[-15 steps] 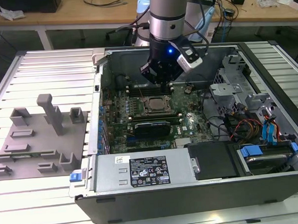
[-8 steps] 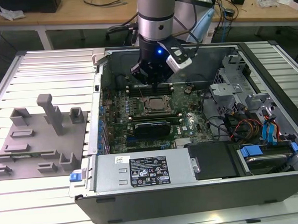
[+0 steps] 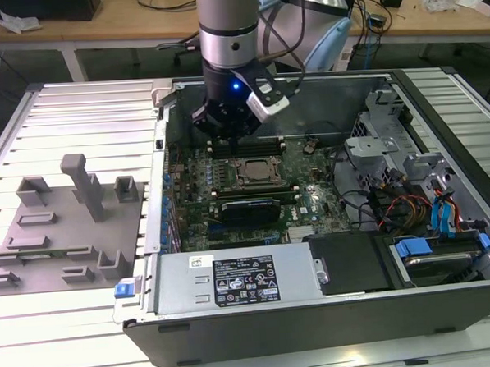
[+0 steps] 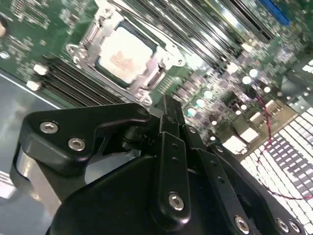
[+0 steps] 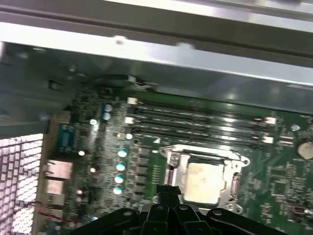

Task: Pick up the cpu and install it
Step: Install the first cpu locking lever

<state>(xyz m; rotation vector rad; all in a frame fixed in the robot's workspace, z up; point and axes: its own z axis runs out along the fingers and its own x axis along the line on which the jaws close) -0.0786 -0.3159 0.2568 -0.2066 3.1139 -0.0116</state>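
Observation:
The cpu [image 4: 124,54] is a pale silvery square lying flat inside the metal-edged socket frame [image 4: 83,49] on the green motherboard. In the first wrist view the cpu [image 5: 205,181] sits just beyond my black fingertips. My gripper [image 4: 168,105] hangs above the board beside the socket, its fingers shut together with nothing between them. In the exterior view the gripper [image 3: 230,137] hovers over the far left part of the open computer case, just behind the socket with the cpu [image 3: 257,170].
Grey fixture blocks [image 3: 66,217] stand on the slatted table at the exterior view's left. Memory slots [image 5: 195,120] run behind the socket. A power supply [image 3: 233,279] lines the case's near side, and drive cages and cables [image 3: 401,183] fill its right.

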